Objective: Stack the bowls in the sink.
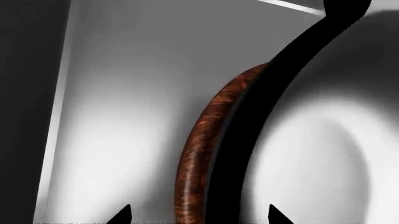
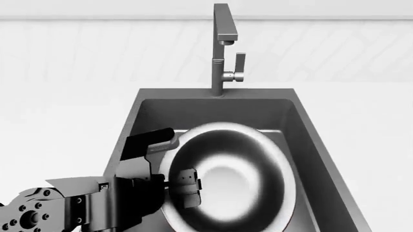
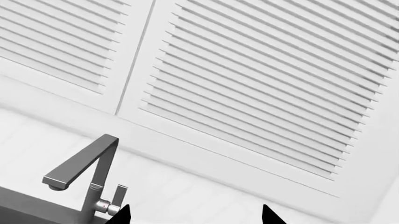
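Left tool (image 2: 174,181) is open around steel bowl's rim inside sink (image 2: 310,140).

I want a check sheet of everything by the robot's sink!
Surface: white counter around a grey sink.
Job's things: steel bowl in the sink; wood bowl shows as a rim right against it, so apparently stacked.
Clutter: nothing seen.
Hands: left hand straddles the steel bowl's rim, one finger inside; right hand not visibly holding anything.
Cables: nothing seen.
Surroundings: faucet behind the sink; louvred shutters above.
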`<state>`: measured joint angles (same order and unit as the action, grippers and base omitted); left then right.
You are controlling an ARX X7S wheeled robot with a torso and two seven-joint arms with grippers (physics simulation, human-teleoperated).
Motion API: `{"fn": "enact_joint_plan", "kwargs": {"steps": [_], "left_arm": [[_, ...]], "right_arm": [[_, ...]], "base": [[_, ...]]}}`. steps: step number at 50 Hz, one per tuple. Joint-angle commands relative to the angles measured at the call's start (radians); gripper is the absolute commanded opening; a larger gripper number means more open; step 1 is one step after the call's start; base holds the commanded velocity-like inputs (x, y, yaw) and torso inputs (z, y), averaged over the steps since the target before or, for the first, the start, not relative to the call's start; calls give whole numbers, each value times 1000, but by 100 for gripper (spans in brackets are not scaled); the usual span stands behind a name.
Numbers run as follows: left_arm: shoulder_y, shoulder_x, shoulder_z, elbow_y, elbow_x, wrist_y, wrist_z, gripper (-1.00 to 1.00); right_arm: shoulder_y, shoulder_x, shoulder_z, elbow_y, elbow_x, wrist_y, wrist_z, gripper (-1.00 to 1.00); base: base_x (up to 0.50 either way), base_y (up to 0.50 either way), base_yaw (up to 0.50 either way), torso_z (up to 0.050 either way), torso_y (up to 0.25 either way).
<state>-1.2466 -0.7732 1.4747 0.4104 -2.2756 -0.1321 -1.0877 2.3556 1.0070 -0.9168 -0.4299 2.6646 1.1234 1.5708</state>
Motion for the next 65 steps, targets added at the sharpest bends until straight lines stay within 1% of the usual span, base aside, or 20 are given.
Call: {"fn": "enact_joint_plan", "kwargs": {"steps": [1,5,10,14,16,18,23,26,30,34,41,48,55,61,65], "left_arm": [[4,-6,4,22,5,2,-11,100],[-17,-34,-24,80,22,17,-19,100],[-72,-95,-104,209,51,55,-14,100],[-98,-120,-146,254,67,63,21,100],[-104,-137,-180,272,53,84,63,100],[-112,-154,-208,283,71,106,88,100],[-131,-191,-258,311,102,140,116,100],[-144,-229,-298,331,128,174,138,100],[-167,-270,-339,332,174,209,131,100],[-186,-312,-367,312,269,240,97,100],[-220,-387,-422,274,338,284,85,100],[-248,-449,-470,263,337,315,96,100],[-260,-479,-493,248,353,333,94,100],[-275,-518,-523,250,319,346,117,100],[-282,-542,-541,244,304,358,132,100]], "right_arm": [[1,-3,0,1,0,0,0,100],[1,-3,-2,1,1,-2,0,100],[1,-4,-2,-1,1,-4,0,100],[1,-4,-2,-2,1,-3,0,100],[1,-3,-3,-4,1,-4,0,100],[1,-4,-2,-3,2,-3,0,100],[1,-4,-1,-3,2,-4,0,100],[1,-6,0,0,2,-1,0,100],[1,-5,1,3,1,1,0,100],[1,-5,7,6,-1,8,0,100],[1,4,17,11,-3,30,0,100],[1,8,30,13,-7,42,0,100],[1,6,39,19,-14,55,0,100],[1,-18,66,37,-34,91,0,100],[1,-51,100,65,-69,163,0,100]], "base": [[0,0,0,0,0],[0,0,0,0,0],[0,0,0,0,0],[0,0,0,0,0],[0,0,0,0,0],[0,0,0,0,0],[0,0,0,0,0],[0,0,0,0,0],[0,0,0,0,0],[0,0,0,0,0],[0,0,0,0,0],[0,0,0,0,0],[0,0,0,0,0],[0,0,0,0,0],[0,0,0,0,0]]}}
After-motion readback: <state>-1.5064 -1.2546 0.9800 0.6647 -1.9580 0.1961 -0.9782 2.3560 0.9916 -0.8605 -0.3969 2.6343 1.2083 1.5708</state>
